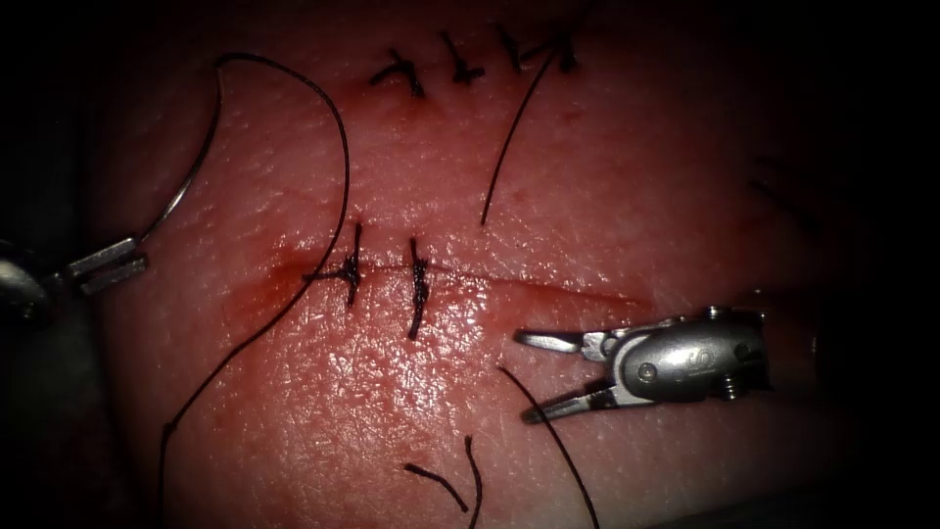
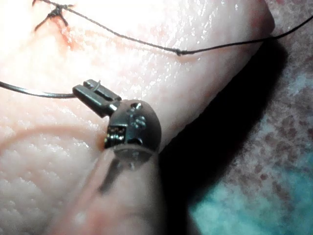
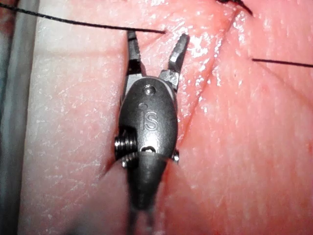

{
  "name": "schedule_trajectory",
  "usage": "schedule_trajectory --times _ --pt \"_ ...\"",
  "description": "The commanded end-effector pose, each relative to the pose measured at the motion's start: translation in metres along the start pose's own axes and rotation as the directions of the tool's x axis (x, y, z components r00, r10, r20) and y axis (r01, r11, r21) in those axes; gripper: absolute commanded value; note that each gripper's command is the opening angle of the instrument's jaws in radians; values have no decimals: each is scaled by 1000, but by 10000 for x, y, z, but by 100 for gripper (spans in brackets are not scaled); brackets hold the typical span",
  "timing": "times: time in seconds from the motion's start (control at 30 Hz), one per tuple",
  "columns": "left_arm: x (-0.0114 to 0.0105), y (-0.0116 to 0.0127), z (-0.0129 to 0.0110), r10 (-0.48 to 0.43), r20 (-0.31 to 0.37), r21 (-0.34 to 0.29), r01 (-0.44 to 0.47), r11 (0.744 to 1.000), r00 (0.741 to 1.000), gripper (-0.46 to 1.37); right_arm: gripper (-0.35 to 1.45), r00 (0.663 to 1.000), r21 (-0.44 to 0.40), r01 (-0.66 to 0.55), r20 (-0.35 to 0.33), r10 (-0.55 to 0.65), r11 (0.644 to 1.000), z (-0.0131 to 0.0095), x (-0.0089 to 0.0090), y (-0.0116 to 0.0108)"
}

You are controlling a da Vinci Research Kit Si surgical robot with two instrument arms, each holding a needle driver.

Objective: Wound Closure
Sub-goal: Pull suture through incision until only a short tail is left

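My left tool (image 1: 110, 264) sits at the far left, beyond the cut's left end, shut on the curved needle (image 1: 186, 181) near the end away from the thread. The needle arcs upward, free of the tissue (image 1: 587, 196). Black thread (image 1: 343, 147) runs from the needle's upper end over to the left stitch (image 1: 351, 266) on the cut (image 1: 548, 289). In the left wrist view the left tool (image 2: 93, 93) clamps the needle (image 2: 34, 93). Toward the cut's right end, just below it, my right tool (image 1: 522, 377) is open and holds nothing. In the right wrist view the right tool (image 3: 157, 39) is spread over the tissue.
A second stitch (image 1: 418, 289) sits right of the first. A row of older stitches (image 1: 460, 67) lies at the top, with a loose thread tail (image 1: 509, 147) hanging from it. Cut thread ends (image 1: 438, 482) lie at the bottom. Another thread (image 1: 553, 441) passes the right tool's lower jaw.
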Motion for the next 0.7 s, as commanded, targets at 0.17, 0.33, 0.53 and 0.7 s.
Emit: schedule_trajectory --times 0.17,0.33,0.53,0.7 --pt "0 1 2 -1 1 -7 1 1000 1000 -35 -35 1000 66 -11 -20 13 998 8 3 -3" --pt "0 1 2 0 0 -7 0 1000 1000 -35 -35 1000 56 8 20 -9 998 9 5 -3" --pt "0 1 2 0 0 -7 0 1000 1000 -35 -35 998 72 39 49 -43 997 5 9 -9" --pt "0 1 2 0 0 -6 0 1000 1000 -35 -35 996 122 75 33 -80 990 4 19 -26"
